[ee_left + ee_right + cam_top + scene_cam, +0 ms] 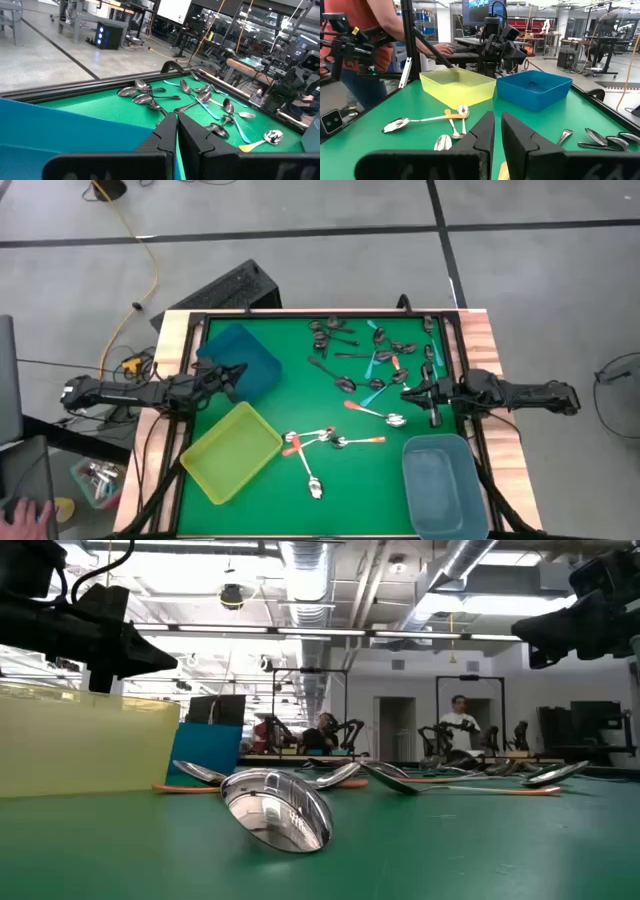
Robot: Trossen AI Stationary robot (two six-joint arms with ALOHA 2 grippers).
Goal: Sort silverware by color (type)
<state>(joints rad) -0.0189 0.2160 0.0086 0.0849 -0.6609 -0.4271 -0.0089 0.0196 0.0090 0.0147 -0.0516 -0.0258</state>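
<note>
Hovering above a green bench are two dark robot arms, one at each side. The left tool hangs closed and empty over the near edge of a blue bin; its fingers press together in the left wrist view. A yellow-green bin sits just beside that tool, and a grey-blue bin sits near the right tool.

The right tool floats above the bench with its fingers almost together, a thin gap between them and nothing held. Directly beyond its tips lies a scatter of spoons. An orange-handled spoon lies just beside and slightly below the tool. Teal-handled spoons and dark grey spoons spread farther out from it, toward the bench's far side, some crossing one another. A second cluster of orange-handled spoons lies between the right tool and the yellow-green bin, well apart from the left tool.

From bench height, one silver spoon bowl lies face down close to the camera.
</note>
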